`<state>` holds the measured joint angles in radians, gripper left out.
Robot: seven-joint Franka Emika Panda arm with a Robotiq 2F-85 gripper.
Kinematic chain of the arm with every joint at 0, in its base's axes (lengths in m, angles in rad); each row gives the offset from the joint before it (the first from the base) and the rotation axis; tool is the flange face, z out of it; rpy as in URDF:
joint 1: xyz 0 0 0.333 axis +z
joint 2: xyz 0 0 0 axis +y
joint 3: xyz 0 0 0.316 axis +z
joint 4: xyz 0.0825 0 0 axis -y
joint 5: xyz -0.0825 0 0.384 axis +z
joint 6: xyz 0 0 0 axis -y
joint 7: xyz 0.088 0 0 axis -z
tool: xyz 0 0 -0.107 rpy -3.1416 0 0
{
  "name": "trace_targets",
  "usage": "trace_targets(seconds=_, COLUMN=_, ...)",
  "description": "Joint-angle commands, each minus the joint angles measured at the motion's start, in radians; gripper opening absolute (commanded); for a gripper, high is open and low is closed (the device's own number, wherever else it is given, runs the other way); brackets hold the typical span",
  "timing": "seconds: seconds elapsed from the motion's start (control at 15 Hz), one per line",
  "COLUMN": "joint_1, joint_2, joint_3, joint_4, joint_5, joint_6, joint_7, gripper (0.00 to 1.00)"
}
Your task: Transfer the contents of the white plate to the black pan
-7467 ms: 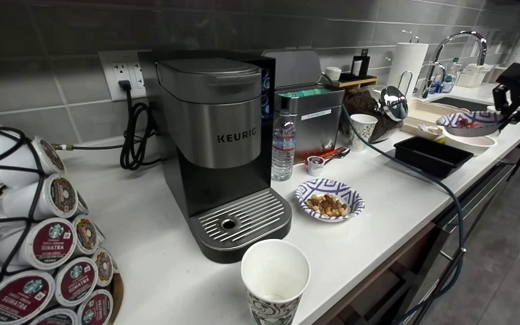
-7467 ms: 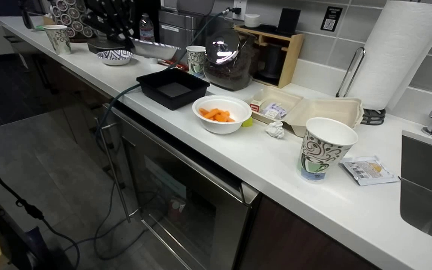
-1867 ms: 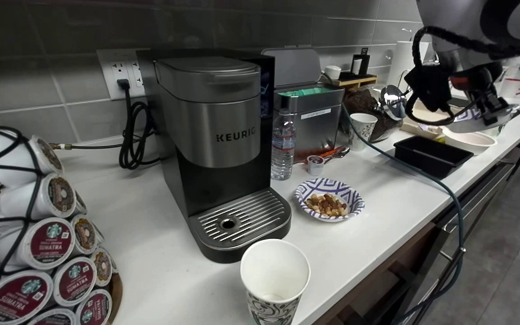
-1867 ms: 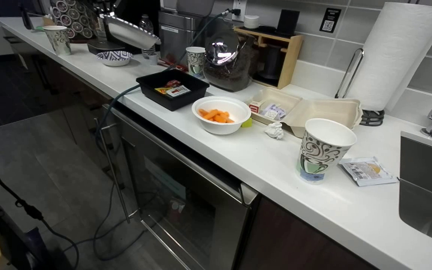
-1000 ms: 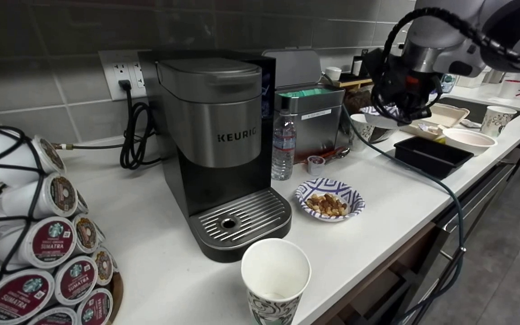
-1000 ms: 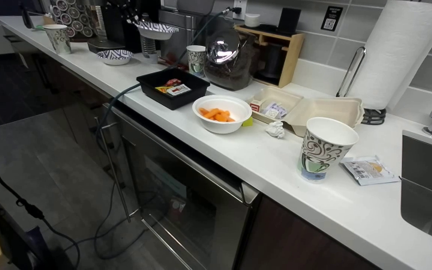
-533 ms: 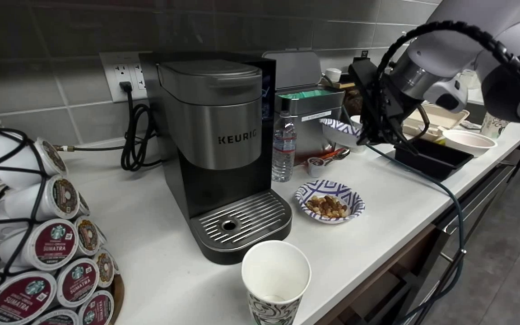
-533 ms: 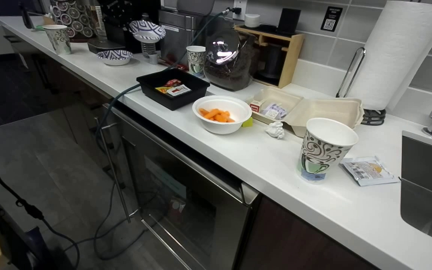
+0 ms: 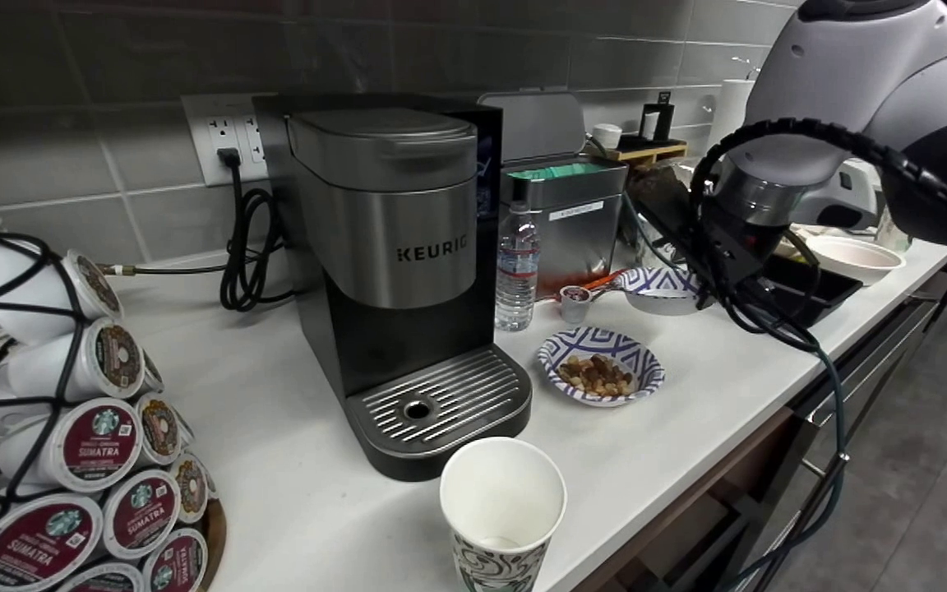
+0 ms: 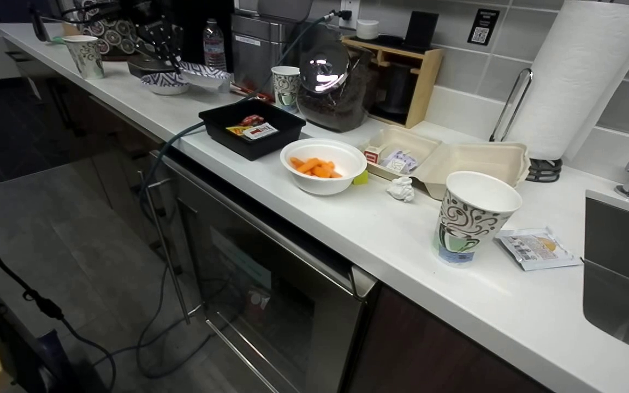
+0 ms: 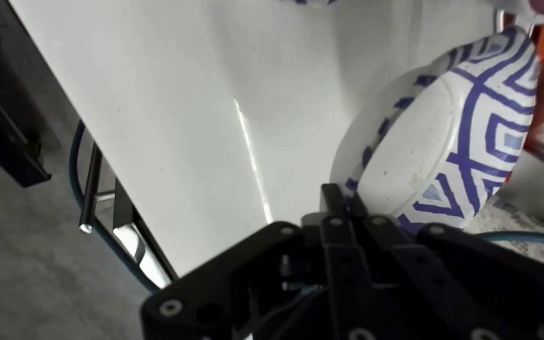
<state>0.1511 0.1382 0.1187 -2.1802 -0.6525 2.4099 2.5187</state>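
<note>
The white plate [image 11: 409,146] with a blue pattern is held by its rim in my gripper [image 11: 345,198], which is shut on it. Its inside looks bare apart from small specks. In both exterior views the held plate [image 9: 658,284] [image 10: 205,76] is low over the counter, between the plate of nuts and the black pan; I cannot tell if it touches the counter. The black pan [image 10: 227,136] stands on the counter and holds a red packet [image 10: 252,120], a white packet [image 10: 260,131] and something yellow. My arm partly hides the pan [image 9: 831,288] in an exterior view.
A patterned plate [image 9: 560,349] with nuts stands by the coffee machine [image 9: 391,214]. A water bottle [image 9: 516,267], creamer cup [image 9: 575,304] and spoons are behind. A white bowl [image 10: 322,185] of carrots stands beside the pan. A hose [image 10: 175,139] crosses the counter edge.
The packets were on the held plate and the pan was empty; now packets lie in the pan. The plate then moved from the pan towards the coffee machine and came down near the counter.
</note>
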Motion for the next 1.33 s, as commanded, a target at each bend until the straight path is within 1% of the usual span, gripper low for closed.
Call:
trace_targets(seconds=0.0, joint_1=0.024, joint_2=-0.005, joint_3=-0.012, joint_4=0.015, joint_5=-0.016, joint_6=-0.116, joint_7=-0.019, gripper=0.01)
trace_targets(seconds=0.13, joint_1=0.029, joint_2=0.026, joint_3=-0.013, joint_4=0.033, joint_5=-0.042, joint_6=-0.12, joint_7=0.012, gripper=0.01)
trace_targets(seconds=0.2, joint_1=0.033, joint_2=0.039, joint_3=-0.018, joint_4=0.036, joint_5=-0.07, joint_6=-0.108, joint_7=0.047, gripper=0.01)
trace_targets(seconds=0.4, joint_1=0.047, joint_2=0.085, joint_3=-0.037, joint_4=0.047, joint_5=-0.189, joint_6=-0.124, joint_7=0.187, gripper=0.01)
trace_targets(seconds=0.6, joint_1=0.042, joint_2=0.125, joint_3=-0.04, joint_4=0.049, joint_5=-0.186, joint_6=-0.098, joint_7=0.264, gripper=0.01)
trace_targets(seconds=0.67, joint_1=0.078, joint_2=0.123, joint_3=-0.097, joint_4=0.074, joint_5=-0.132, joint_6=-0.096, joint_7=0.2, gripper=0.28)
trace_targets(seconds=0.73, joint_1=0.037, joint_2=0.136, joint_3=-0.05, joint_4=0.07, joint_5=-0.144, joint_6=-0.086, joint_7=0.229, gripper=0.28)
trace_targets(seconds=0.8, joint_1=0.046, joint_2=0.136, joint_3=-0.056, joint_4=0.065, joint_5=-0.152, joint_6=-0.075, joint_7=0.254, gripper=0.35)
trace_targets(seconds=0.87, joint_1=0.069, joint_2=0.106, joint_3=-0.097, joint_4=0.069, joint_5=-0.121, joint_6=-0.07, joint_7=0.213, gripper=0.42)
trace_targets(seconds=0.93, joint_1=0.064, joint_2=0.064, joint_3=-0.102, joint_4=0.047, joint_5=-0.126, joint_6=-0.051, joint_7=0.214, gripper=0.51)
trace_targets(seconds=1.0, joint_1=0.034, joint_2=0.024, joint_3=-0.074, joint_4=0.02, joint_5=-0.14, joint_6=-0.023, joint_7=0.227, gripper=0.58)
trace_targets(seconds=1.13, joint_1=0.021, joint_2=-0.07, joint_3=-0.068, joint_4=-0.03, joint_5=-0.146, joint_6=0.041, joint_7=0.172, gripper=0.73)
trace_targets(seconds=1.27, joint_1=0.01, joint_2=-0.154, joint_3=-0.064, joint_4=-0.078, joint_5=-0.173, joint_6=0.139, joint_7=0.139, gripper=0.88)
